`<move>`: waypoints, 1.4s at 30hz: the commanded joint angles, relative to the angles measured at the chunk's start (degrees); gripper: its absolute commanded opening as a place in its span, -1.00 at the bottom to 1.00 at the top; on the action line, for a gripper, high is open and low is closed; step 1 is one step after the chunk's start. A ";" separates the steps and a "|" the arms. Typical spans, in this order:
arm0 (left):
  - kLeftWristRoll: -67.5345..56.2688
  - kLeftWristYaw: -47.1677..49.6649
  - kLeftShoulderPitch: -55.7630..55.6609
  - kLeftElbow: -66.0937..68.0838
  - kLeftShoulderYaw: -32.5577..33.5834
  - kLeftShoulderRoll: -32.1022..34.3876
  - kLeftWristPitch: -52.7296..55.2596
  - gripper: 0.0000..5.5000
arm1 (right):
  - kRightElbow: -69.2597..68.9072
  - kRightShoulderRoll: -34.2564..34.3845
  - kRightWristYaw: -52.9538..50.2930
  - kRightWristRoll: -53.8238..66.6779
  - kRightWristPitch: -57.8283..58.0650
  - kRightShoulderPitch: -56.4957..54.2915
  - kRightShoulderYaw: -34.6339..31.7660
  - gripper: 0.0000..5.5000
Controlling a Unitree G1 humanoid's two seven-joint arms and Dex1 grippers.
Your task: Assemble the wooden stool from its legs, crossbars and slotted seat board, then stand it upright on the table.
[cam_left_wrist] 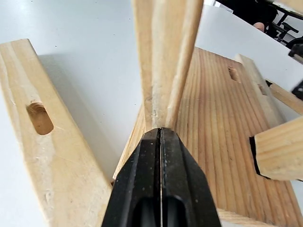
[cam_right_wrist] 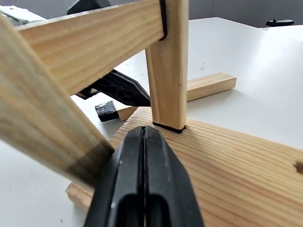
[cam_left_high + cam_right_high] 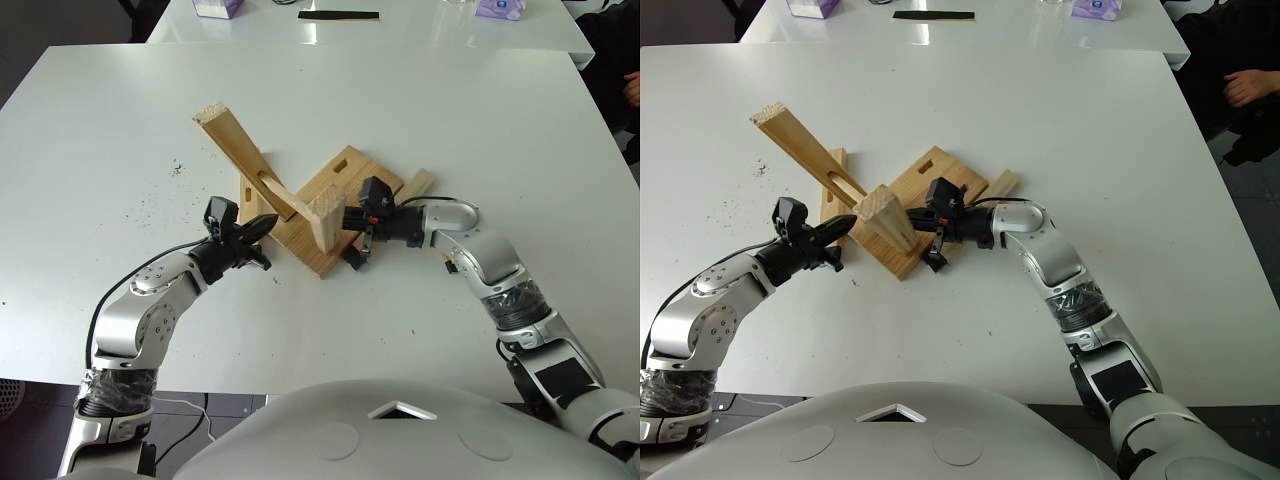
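Tilted leg's (image 3: 240, 150) foot lies right at your left gripper (image 1: 160, 135)
Its long axis climbs from the flat seat board (image 3: 355, 178) toward the far left, and your left gripper, the nearer one, is pressed closed and empty; your right gripper (image 2: 144, 132), also closed on nothing, sits just right of the upright leg (image 3: 322, 215)

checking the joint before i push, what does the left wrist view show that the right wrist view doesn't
left wrist: an oval slot in the loose leg, and an open slot in the board.
right wrist: the foot of a raised leg set in the board, and the right hand, shut.
both: the board and the left hand, shut.
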 commanded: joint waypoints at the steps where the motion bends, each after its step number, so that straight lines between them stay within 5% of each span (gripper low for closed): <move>1: 2.10 0.30 -3.64 1.63 -0.50 -1.20 -0.02 -1.00 | -5.34 0.39 0.24 0.98 3.74 1.97 1.71 -0.99; 9: 8.15 -0.57 -12.77 12.77 -1.86 -3.54 -3.26 -1.00 | -5.28 5.24 -4.44 0.89 8.44 0.54 1.37 -0.99; 15: 6.21 0.65 -11.04 11.38 5.29 -3.18 -2.49 -1.00 | -5.63 -1.70 -3.33 0.46 5.61 0.06 -6.01 -0.99; 23: -12.08 -9.73 5.27 -8.84 16.87 1.98 7.35 -1.00 | 24.78 -3.72 -7.14 -10.93 -10.48 -12.88 -8.48 -0.99; 29: -10.72 -18.35 12.46 -15.91 9.57 10.40 10.99 -1.00 | 35.99 -4.88 -3.57 -16.97 -18.86 -14.82 -5.32 -0.99; 42: 0.37 -17.81 13.88 -12.94 -5.05 9.43 6.65 -1.00 | 34.10 -6.88 8.76 -15.81 -22.30 -15.44 -6.43 -0.99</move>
